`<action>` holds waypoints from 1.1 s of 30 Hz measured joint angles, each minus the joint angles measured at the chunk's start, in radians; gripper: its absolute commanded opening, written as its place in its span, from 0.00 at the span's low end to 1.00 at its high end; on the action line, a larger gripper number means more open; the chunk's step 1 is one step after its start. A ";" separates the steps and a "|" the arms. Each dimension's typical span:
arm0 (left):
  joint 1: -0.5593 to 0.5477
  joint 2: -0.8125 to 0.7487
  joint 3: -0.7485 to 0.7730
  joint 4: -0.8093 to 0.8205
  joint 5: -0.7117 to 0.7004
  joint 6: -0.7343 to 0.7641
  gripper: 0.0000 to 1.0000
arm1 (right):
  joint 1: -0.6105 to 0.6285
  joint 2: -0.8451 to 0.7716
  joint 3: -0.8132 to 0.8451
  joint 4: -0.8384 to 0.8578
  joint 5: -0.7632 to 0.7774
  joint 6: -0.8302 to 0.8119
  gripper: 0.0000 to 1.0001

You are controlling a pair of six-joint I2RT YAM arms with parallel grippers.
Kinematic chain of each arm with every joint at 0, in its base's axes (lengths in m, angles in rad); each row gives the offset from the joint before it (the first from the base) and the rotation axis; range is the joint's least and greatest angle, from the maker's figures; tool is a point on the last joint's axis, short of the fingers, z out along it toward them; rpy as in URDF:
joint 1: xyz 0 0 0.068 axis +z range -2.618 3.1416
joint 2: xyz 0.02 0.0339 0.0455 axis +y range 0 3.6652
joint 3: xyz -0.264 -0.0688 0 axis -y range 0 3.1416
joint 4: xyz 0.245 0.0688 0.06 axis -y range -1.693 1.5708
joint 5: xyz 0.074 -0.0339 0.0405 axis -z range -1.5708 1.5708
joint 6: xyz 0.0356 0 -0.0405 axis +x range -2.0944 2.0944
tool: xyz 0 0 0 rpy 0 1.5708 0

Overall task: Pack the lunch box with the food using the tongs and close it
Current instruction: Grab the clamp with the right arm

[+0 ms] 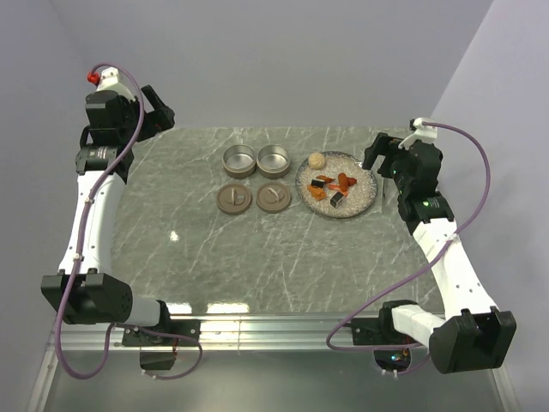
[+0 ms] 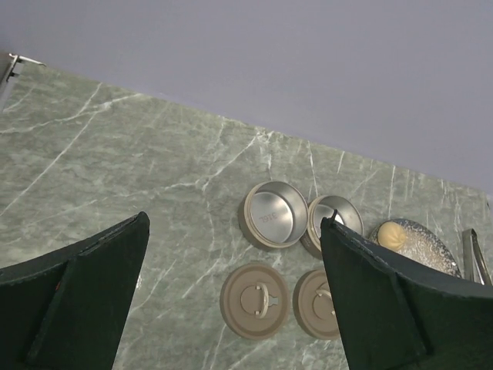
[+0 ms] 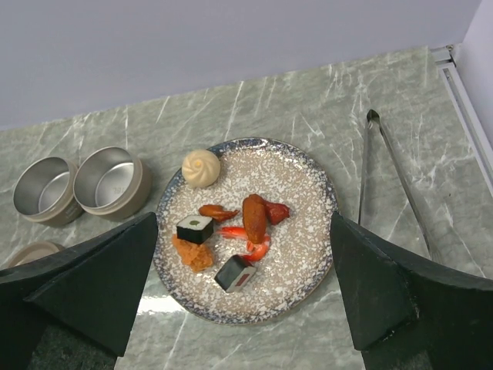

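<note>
The food lies on a speckled plate (image 3: 300, 254): a beige bun (image 3: 201, 167), orange-red bits (image 3: 254, 217) and two dark blocks (image 3: 195, 228). Right of the plate, grey metal tongs (image 3: 365, 177) lie on the table, with their joined end just visible at the edge of the left wrist view as tongs (image 2: 471, 250). The lunch box is two round metal tins (image 1: 238, 160) (image 1: 274, 160) with two taupe lids (image 1: 232, 198) lying in front of them. My right gripper (image 3: 245, 220) hovers open over the plate, empty. My left gripper (image 2: 235, 223) is open and empty at the far left, high above the table.
The grey marble table (image 1: 197, 249) ends at a metal rail along the near edge. Pale walls close in behind and on the right. In the top view the right gripper (image 1: 383, 156) covers the spot beside the plate (image 1: 360, 184).
</note>
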 measured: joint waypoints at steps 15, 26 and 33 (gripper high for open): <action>0.000 -0.007 -0.035 0.046 0.048 0.001 0.99 | -0.016 0.216 0.172 -0.112 0.103 0.015 1.00; 0.000 -0.013 -0.152 0.080 0.070 0.023 1.00 | -0.116 0.703 0.480 -0.285 0.158 -0.017 1.00; 0.000 -0.040 -0.220 0.110 0.061 0.019 0.99 | -0.141 0.793 0.618 -0.309 0.185 -0.121 1.00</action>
